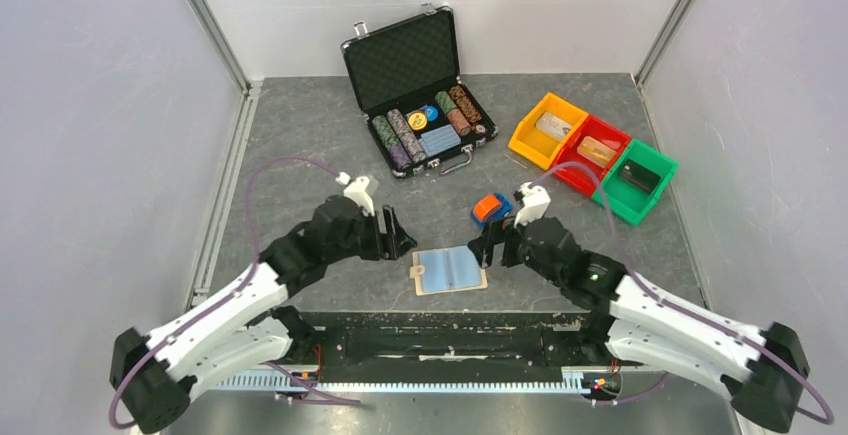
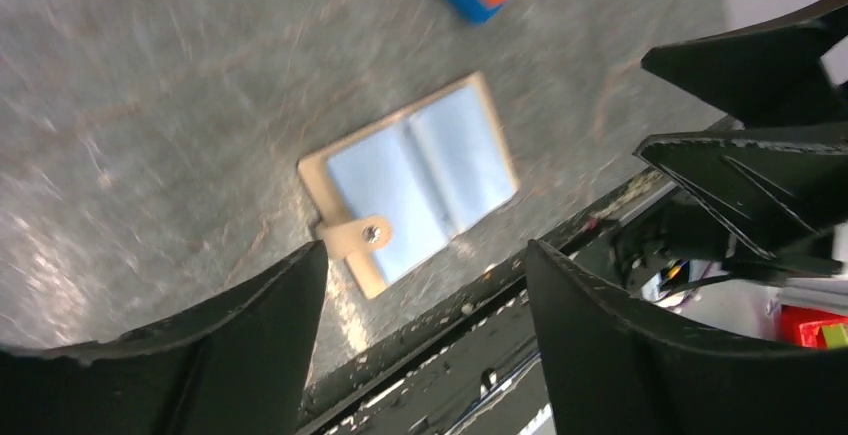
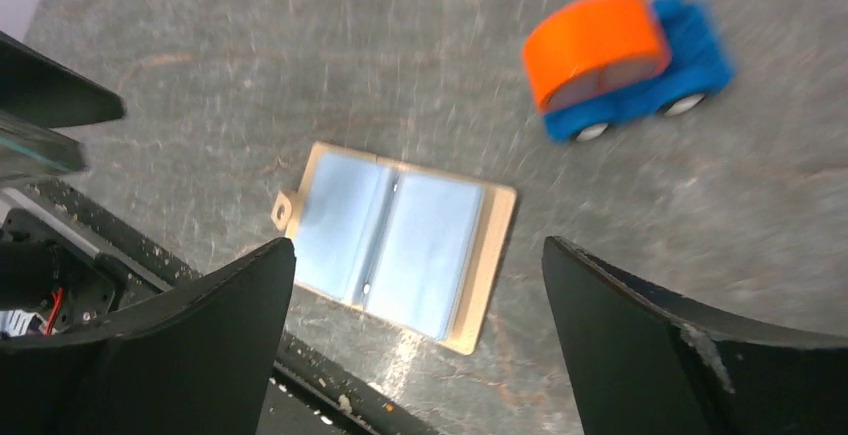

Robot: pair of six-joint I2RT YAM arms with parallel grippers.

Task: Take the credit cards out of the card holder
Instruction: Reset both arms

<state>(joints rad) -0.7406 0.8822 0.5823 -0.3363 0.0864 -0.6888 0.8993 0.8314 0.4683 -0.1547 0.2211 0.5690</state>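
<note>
The card holder [image 1: 450, 270] lies open flat on the grey table near the front edge, tan-edged with two pale blue inner faces and a snap tab at its left. It also shows in the left wrist view [image 2: 410, 190] and the right wrist view [image 3: 400, 245]. I cannot tell the credit cards apart from the pale blue faces; no card lies outside the holder. My left gripper [image 1: 400, 240] [image 2: 425, 247] is open and empty just left of the holder. My right gripper [image 1: 487, 247] [image 3: 418, 245] is open and empty just right of it, hovering above.
An orange and blue toy car [image 1: 490, 208] [image 3: 625, 60] stands just behind the holder. An open black chip case [image 1: 415, 95] sits at the back. Yellow [image 1: 545, 130], red [image 1: 592, 152] and green [image 1: 635, 180] bins stand at the back right. The table's front edge is right by the holder.
</note>
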